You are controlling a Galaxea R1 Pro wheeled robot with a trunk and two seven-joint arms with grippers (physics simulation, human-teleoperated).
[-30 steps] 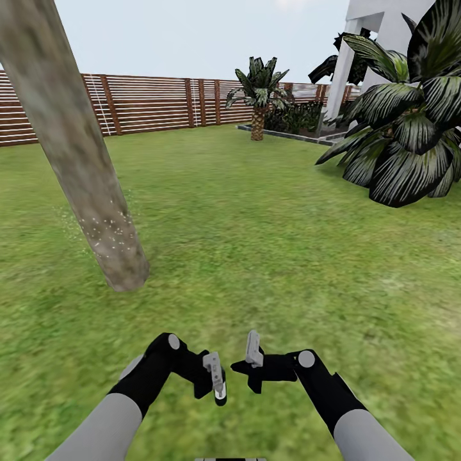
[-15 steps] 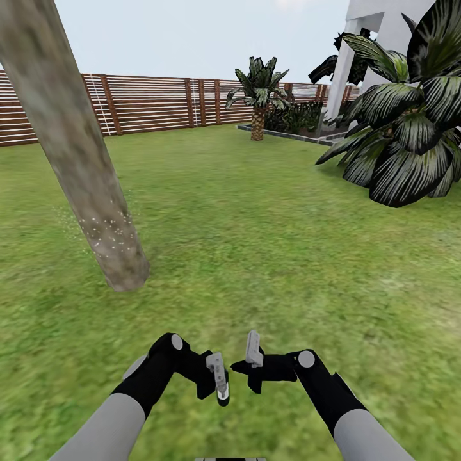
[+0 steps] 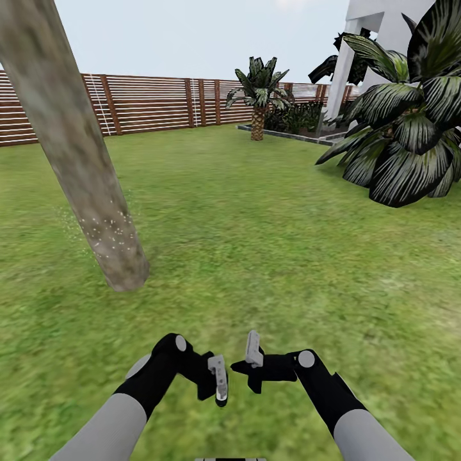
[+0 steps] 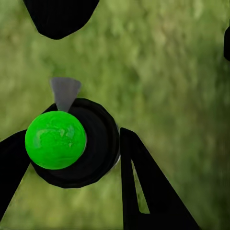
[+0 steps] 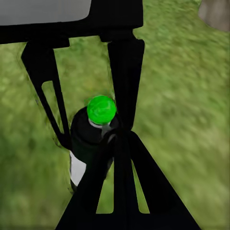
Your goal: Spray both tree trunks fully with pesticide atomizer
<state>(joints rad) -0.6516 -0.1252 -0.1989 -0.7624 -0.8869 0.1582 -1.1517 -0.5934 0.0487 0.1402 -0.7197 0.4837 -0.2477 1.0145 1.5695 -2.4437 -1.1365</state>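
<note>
A thick pale mottled tree trunk [image 3: 77, 147] leans up from the lawn at the left, with whitish pesticide specks [image 3: 110, 232] low on its bark. Close to my body, my left gripper [image 3: 216, 383] is shut on the pesticide atomizer [image 3: 219, 379]. In the left wrist view the atomizer [image 4: 72, 143] shows a green cap, round black body and grey nozzle between my black fingers [image 4: 139, 191]. In the right wrist view, the atomizer [image 5: 93, 136] hangs between the left fingers [image 5: 125, 72]. My right gripper [image 3: 253, 357] sits just right of it, its fingers [image 5: 117, 191] together at the bottle's side.
A big striped broad-leaved bush [image 3: 403, 128] fills the right side. A small palm [image 3: 259, 96] and a raised bed stand at the back, before the brown slat fence [image 3: 160, 102] and the white house [image 3: 378, 25]. Open lawn [image 3: 256, 224] lies ahead.
My left gripper has edged slightly right toward the right gripper with the atomizer. The right arm, the trunk and the view have stayed put.
</note>
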